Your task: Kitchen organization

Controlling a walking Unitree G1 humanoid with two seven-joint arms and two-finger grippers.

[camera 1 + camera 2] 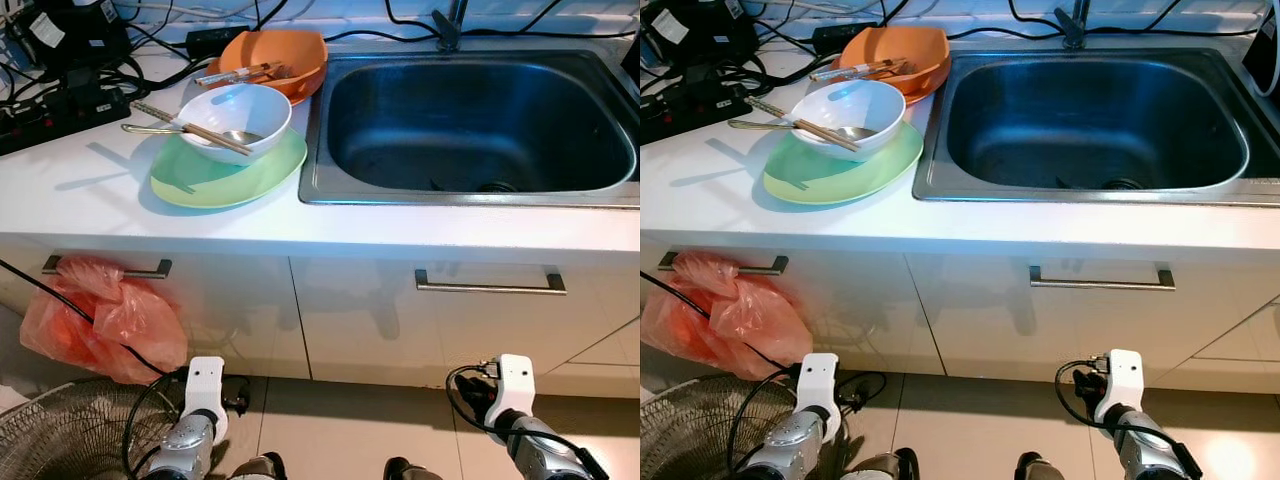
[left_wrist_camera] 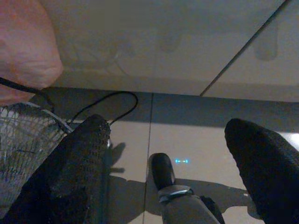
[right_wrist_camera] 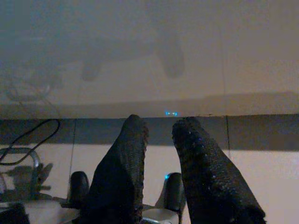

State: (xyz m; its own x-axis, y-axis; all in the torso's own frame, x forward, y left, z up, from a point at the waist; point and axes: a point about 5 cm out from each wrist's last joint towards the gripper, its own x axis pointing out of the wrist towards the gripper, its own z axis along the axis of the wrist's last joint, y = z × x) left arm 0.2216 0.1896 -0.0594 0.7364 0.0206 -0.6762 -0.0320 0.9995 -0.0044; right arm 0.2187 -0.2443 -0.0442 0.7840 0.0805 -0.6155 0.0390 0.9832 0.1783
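White countertop [image 1: 90, 190] runs across the scene above both grippers, with a stainless steel sink [image 1: 480, 125] set into its right half, basin bare apart from the drain. Left of the sink stands a green plate [image 1: 225, 170] carrying a white bowl [image 1: 238, 118]; wooden chopsticks [image 1: 190, 128] and a metal spoon [image 1: 160, 128] lie across the bowl's rim. Just behind it sits an orange dish [image 1: 275, 58] holding more utensils. Black cables and a power strip [image 1: 60, 110] crowd the far left corner of the counter.

Below the counter are white cabinet fronts with two metal bar handles [image 1: 490, 285]. An orange plastic bag [image 1: 105, 320] hangs from the left handle, just above and beside the left gripper. A wire fan guard [image 1: 60, 430] rests on the tiled floor [image 1: 340, 430] at lower left, close to that gripper.

Both arms hang low in front of the cabinets, well below the dishes. Left gripper [image 2: 175, 168]: fingers spread wide, nothing between them, pointing at the floor tiles and the cabinet base. Right gripper [image 3: 159, 158]: fingers close together with a narrow gap, holding nothing, aimed at the cabinet kickboard.
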